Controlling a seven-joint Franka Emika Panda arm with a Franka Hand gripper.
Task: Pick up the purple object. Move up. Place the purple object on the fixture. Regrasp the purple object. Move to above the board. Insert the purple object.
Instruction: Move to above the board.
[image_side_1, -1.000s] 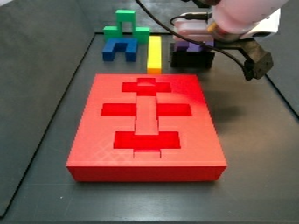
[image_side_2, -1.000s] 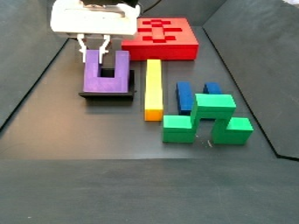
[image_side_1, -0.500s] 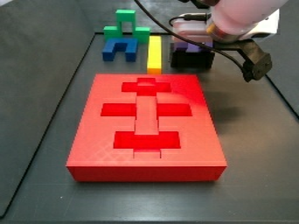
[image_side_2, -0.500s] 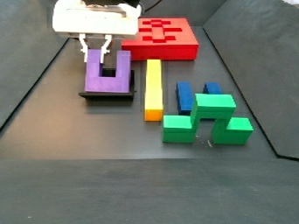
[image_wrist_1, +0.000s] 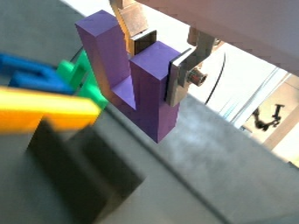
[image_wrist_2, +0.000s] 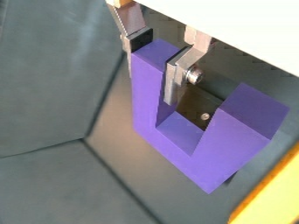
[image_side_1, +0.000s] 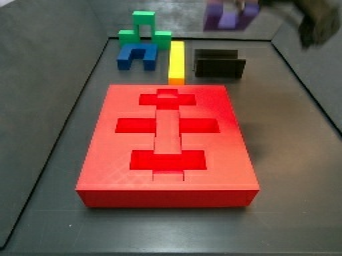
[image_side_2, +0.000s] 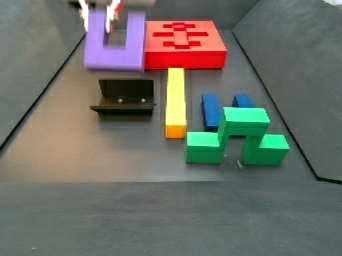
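Nearest in a side view lie the green block and yellow bar. Beyond, the fixture sits bare. Above it, my gripper clamps one prong of the purple object, beside the board.

The hand holds the purple object above the fixture.

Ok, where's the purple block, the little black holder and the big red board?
purple object (image_side_2: 112, 50), in a side view: on its flat base, held up in the air by the gripper (image_side_2: 102, 10).
fixture (image_side_2: 124, 96), in a side view: on its flat base.
board (image_side_1: 167, 140), in a side view: on its flat base.
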